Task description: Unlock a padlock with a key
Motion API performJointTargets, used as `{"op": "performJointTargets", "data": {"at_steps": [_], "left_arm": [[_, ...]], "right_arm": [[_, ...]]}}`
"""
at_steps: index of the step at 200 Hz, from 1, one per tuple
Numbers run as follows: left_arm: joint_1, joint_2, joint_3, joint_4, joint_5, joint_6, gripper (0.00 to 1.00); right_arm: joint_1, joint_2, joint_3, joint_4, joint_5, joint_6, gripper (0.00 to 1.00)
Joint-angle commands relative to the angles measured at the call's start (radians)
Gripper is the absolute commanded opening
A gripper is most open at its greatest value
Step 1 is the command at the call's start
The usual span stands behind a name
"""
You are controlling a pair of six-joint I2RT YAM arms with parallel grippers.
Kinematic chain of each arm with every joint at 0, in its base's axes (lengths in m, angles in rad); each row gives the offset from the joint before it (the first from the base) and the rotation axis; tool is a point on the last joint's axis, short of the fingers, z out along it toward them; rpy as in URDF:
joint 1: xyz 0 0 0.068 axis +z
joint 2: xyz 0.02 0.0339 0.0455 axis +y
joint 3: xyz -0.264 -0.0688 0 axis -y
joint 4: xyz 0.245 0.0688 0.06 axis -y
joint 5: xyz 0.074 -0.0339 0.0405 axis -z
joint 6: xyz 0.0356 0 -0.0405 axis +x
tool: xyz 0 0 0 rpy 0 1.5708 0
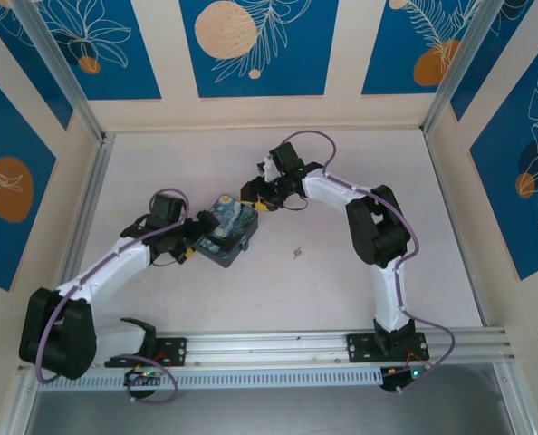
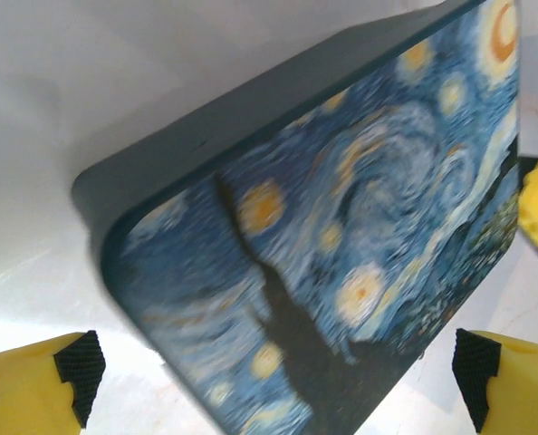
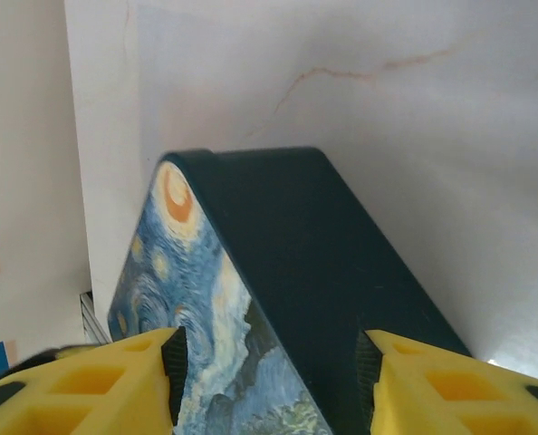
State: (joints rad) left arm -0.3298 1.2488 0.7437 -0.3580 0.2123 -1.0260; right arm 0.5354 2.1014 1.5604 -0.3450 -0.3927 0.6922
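Fingers (image 2: pixel 33 385) of the left gripper (image 1: pixel 187 252) and right gripper (image 1: pixel 260 204) are standing spread and empty, flanking the starry-night box (image 1: pixel 225 234); the key (image 1: pixel 297 253) is lying on the table (image 1: pixel 341 163) right of it, apart from both.

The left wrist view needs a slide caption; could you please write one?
Starry-night box lying askew on the white table, between the left arm's open yellow jaws.

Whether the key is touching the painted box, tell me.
Apart. The top view shows the key lying alone on the table, with bare surface between it and the box.
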Motion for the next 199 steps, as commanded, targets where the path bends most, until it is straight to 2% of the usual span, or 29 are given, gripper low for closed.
{"op": "performJointTargets", "data": {"at_steps": [1,54,89,116,199], "left_arm": [[-0.007,0.058,0.071,0.048,-0.002,0.06,1.0],[-0.013,0.219,0.213,0.069,0.049,0.122,1.0],[-0.034,0.319,0.293,0.104,0.062,0.129,1.0],[-0.056,0.389,0.355,0.125,0.066,0.133,1.0],[-0.12,0.486,0.448,0.133,0.067,0.13,1.0]], "right_arm": [[0.002,-0.07,-0.078,0.036,-0.034,0.034,0.53],[-0.001,-0.188,-0.236,0.123,-0.03,0.068,0.52],[-0.014,-0.24,-0.31,0.157,-0.003,0.09,0.61],[-0.04,-0.262,-0.344,0.175,0.006,0.111,0.61],[-0.083,-0.344,-0.434,0.211,0.007,0.15,0.62]]}}
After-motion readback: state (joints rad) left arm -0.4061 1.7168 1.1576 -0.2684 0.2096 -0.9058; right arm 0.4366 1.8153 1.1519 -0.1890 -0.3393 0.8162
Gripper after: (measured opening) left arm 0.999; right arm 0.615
